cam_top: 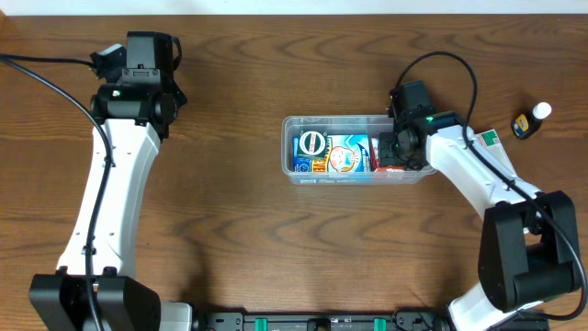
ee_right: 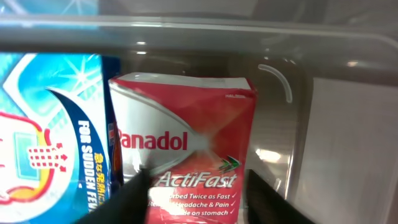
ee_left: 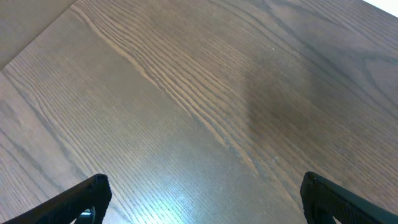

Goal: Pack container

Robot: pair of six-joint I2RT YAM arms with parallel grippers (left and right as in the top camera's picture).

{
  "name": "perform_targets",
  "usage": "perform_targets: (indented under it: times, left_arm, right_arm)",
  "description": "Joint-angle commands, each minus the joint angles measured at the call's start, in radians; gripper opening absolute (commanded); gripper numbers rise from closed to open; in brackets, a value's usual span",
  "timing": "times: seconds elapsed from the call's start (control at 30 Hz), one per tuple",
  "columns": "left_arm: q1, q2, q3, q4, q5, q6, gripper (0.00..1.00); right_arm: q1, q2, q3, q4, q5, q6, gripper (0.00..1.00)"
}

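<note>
The clear plastic container (cam_top: 331,119) stands at the middle right of the table. It holds a blue carton (cam_top: 344,154), a round green-and-white item (cam_top: 310,142) and a red and white Panadol box (cam_top: 378,158) at its right end. My right gripper (cam_top: 397,152) reaches into the container's right end. In the right wrist view its fingers (ee_right: 198,186) sit against both sides of the Panadol box (ee_right: 186,124), which stands beside the blue carton (ee_right: 56,124) and a little away from the container's wall (ee_right: 311,124). My left gripper (cam_top: 147,55) is open and empty over bare wood (ee_left: 202,186) at the far left.
A small dark bottle with a white cap (cam_top: 531,119) lies at the far right. A white and green box (cam_top: 485,140) lies partly under my right arm, just right of the container.
</note>
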Motion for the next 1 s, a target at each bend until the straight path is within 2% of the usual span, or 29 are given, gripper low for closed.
perform_targets:
  times: [0.0,0.03,0.1,0.4,0.97]
  left_arm:
    - [0.003,-0.005,0.007,-0.003,-0.016,0.010,0.98]
    - [0.003,-0.005,0.007,-0.003,-0.016,0.010,0.98]
    - [0.003,-0.005,0.007,-0.003,-0.016,0.010,0.98]
    - [0.003,-0.005,0.007,-0.003,-0.016,0.010,0.98]
    - [0.003,-0.005,0.007,-0.003,-0.016,0.010,0.98]
  right_arm:
    - [-0.022,-0.026,0.010,0.000,-0.022,0.010,0.26]
    - [-0.028,-0.026,0.010,0.000,-0.022,0.010,0.20]
    - [-0.045,-0.026,0.010,-0.001,-0.022,0.010,0.01]
    - [-0.094,-0.026,0.009,-0.019,0.084,0.010,0.01]
    - [-0.093,-0.004,-0.041,0.033,0.080,0.022,0.01]
